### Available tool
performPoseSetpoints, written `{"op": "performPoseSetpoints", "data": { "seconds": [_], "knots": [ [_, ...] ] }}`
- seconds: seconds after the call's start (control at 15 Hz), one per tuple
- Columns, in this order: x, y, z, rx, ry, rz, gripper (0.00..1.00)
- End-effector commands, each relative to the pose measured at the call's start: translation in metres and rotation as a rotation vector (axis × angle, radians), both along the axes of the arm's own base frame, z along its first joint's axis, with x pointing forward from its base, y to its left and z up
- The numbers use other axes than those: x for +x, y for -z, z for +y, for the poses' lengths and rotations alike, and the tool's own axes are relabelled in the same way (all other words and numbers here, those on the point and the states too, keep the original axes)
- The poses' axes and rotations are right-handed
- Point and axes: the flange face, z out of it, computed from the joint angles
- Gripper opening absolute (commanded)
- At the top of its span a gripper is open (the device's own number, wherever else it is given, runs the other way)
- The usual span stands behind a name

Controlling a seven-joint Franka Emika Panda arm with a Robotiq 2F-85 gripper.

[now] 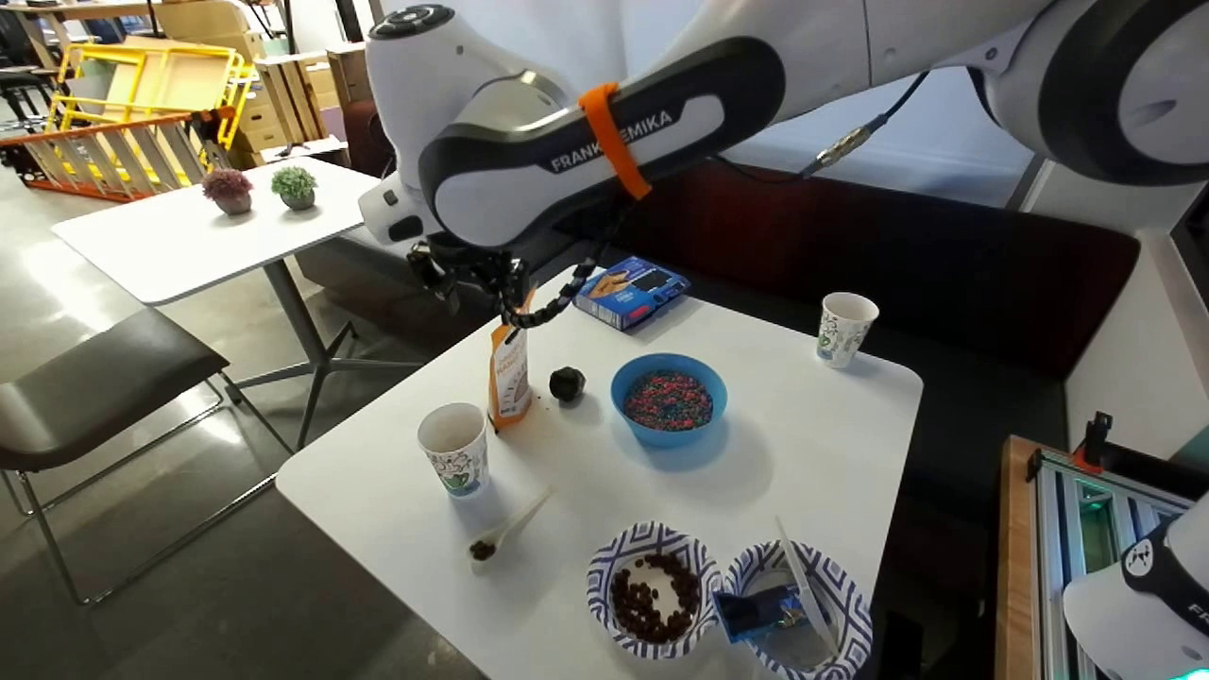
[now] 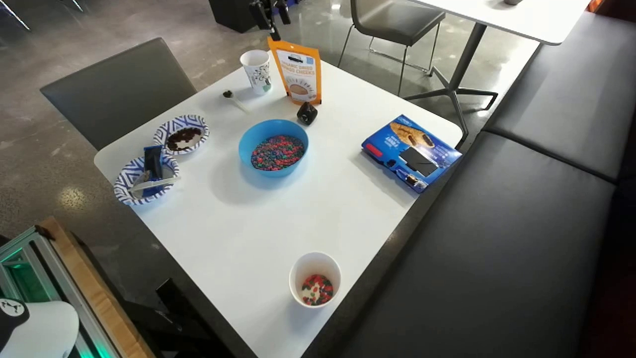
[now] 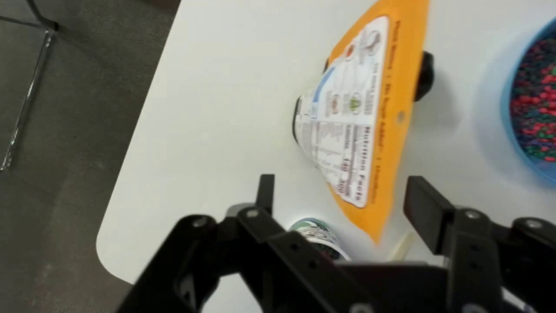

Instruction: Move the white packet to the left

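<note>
The white packet, an orange stand-up pouch with a whitish label, stands upright on the white table. It shows in both exterior views (image 1: 511, 382) (image 2: 299, 74) and in the wrist view (image 3: 352, 113). My gripper is open and empty. In the wrist view (image 3: 343, 202) its two black fingers are wide apart, with the near end of the pouch's top edge showing between them. In both exterior views the gripper (image 1: 477, 288) (image 2: 279, 27) is up by the pouch's top. I cannot tell whether a finger touches the pouch.
A paper cup (image 2: 258, 74) stands close beside the pouch, with a spoon (image 2: 238, 102) near it. A small black object (image 2: 307, 114) and a blue bowl (image 2: 273, 171) are on the pouch's other side. A blue box (image 2: 412, 154), another cup (image 2: 315, 278) and two patterned bowls (image 1: 652, 652) (image 1: 855, 604) share the table.
</note>
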Motion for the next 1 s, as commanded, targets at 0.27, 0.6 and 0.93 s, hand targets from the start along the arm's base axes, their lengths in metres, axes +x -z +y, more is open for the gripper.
{"op": "performPoseSetpoints", "data": {
  "seconds": [0.27, 0.6, 0.93],
  "knots": [
    [-0.058, -0.091, -0.042, -0.006, 0.384, 0.173, 1.0],
    [-0.099, -0.116, -0.081, 0.119, 0.61, 0.254, 1.0],
    [-0.148, -0.118, -0.129, 0.327, 0.758, 0.342, 1.0]
  ]
}}
